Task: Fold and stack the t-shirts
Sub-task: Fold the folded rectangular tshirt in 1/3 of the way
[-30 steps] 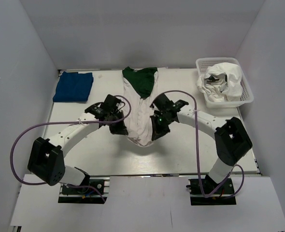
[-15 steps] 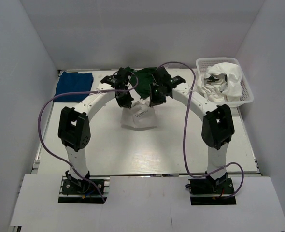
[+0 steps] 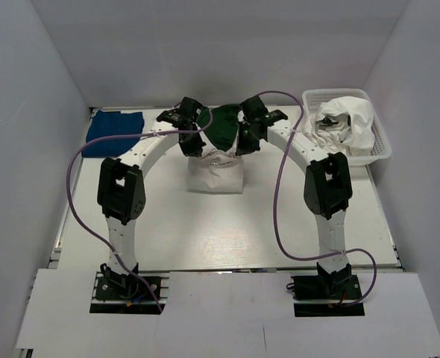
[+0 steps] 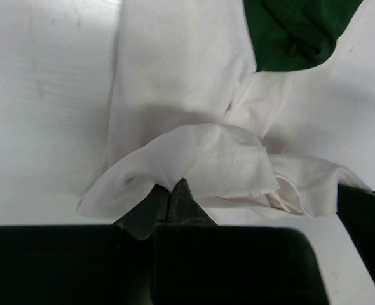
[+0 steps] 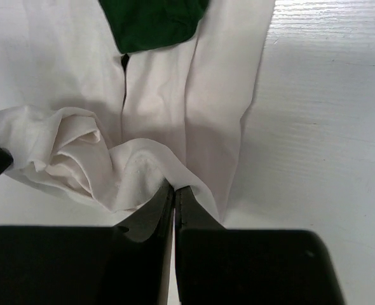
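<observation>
A white t-shirt (image 3: 215, 176) with dark green sleeves (image 3: 221, 127) lies folded over itself at the back middle of the table. My left gripper (image 3: 193, 149) is shut on its white hem (image 4: 200, 159); the dark fingers (image 4: 175, 200) pinch the cloth edge. To the right, my right gripper (image 3: 242, 148) is shut on the same hem (image 5: 143, 166), with its fingers (image 5: 175, 203) closed tight on the fabric. Both hold the hem up above the green sleeve end. A folded royal-blue t-shirt (image 3: 114, 133) lies at the back left.
A white basket (image 3: 380, 145) at the back right holds a crumpled white garment (image 3: 345, 125). White walls enclose the table on three sides. Purple cables loop from both arms.
Both arms have reached from the table's middle to the back, carrying the white hem up over the shirt toward the green sleeves, so the shirt now lies doubled and shorter.
</observation>
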`<state>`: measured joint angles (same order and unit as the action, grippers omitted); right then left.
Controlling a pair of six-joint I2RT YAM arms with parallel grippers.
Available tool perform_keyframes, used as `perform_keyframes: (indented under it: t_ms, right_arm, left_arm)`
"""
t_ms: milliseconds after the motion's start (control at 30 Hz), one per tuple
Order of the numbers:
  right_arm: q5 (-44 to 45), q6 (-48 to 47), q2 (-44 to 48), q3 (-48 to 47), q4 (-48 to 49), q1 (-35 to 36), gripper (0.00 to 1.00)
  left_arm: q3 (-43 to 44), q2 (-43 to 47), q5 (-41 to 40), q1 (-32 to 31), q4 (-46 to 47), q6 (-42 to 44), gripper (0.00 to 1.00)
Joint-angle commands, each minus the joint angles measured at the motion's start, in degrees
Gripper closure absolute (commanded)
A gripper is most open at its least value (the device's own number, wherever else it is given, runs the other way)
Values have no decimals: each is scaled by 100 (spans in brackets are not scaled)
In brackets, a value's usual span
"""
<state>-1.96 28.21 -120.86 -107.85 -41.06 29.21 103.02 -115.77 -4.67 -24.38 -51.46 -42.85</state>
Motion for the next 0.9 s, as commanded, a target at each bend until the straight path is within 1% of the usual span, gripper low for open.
perform_keyframes:
  t_ms: [0, 200, 333, 367, 400, 433, 467, 500, 533, 567, 600, 633, 700, 733, 767, 800, 833, 867]
  right_arm:
    - [-129, 71, -165, -262, 89, -126, 100]
    - [-261, 115, -561, -429, 229, -223, 100]
    - [-463, 106, -877, -728, 379, -337, 100]
    - [-516, 71, -922, -789, 362, -346, 97]
    - [-577, 54, -1096, -964, 396, -355, 89]
    - [-621, 36, -1098, -1009, 466, -372, 76]
    - [-622, 27, -1107, -1088, 511, -398, 70]
    - [-657, 1, -1080, -1106, 563, -416, 66]
    - [-700, -34, -1037, -1115, 642, -425, 59]
    - [-692, -104, -1001, -1228, 617, -434, 48]
    - [-631, -218, -871, -1238, 582, -425, 39]
    - [-604, -297, -808, -1221, 573, -434, 10]
    - [-516, -456, -406, -949, 564, -381, 10]
    - [-673, -491, -282, -826, 581, -381, 10]
    - [-753, -544, -185, -399, 738, -346, 10]
    - [-841, -570, 129, -238, 792, -294, 10]
    - [-1129, -614, 194, -97, 871, -250, 10]
    - [-1210, -649, 246, 235, 1002, -171, 10]
  left_arm:
    - [437, -112, -8, 12, 233, 145, 100]
    - [728, -569, 115, 12, 233, 260, 100]
    - [1070, -859, -121, 12, 154, 260, 100]
    - [1140, -938, -192, 12, 154, 260, 100]
    - [1141, -939, -245, 12, 154, 260, 99]
    - [1219, -1017, -306, 12, 241, 260, 79]
    - [1342, -1114, -307, 65, 242, 260, 64]
    - [1404, -1115, -307, 65, 329, 338, 39]
    - [1518, -1193, -307, 117, 382, 417, 1]
    - [1876, -1194, -307, 118, 269, 479, 0]
    - [2001, -1255, -307, 118, 199, 532, 0]
    - [2055, -1151, -359, 170, 198, 593, 0]
    - [1872, -897, -412, 171, 268, 672, 0]
    - [1496, -521, -412, 171, 338, 673, 0]
    - [1275, -317, -412, 171, 339, 673, 0]
    - [1064, -124, -412, 171, 339, 734, 0]
    - [853, 61, -464, 171, 286, 734, 0]
    - [399, 237, -561, 171, 164, 734, 0]
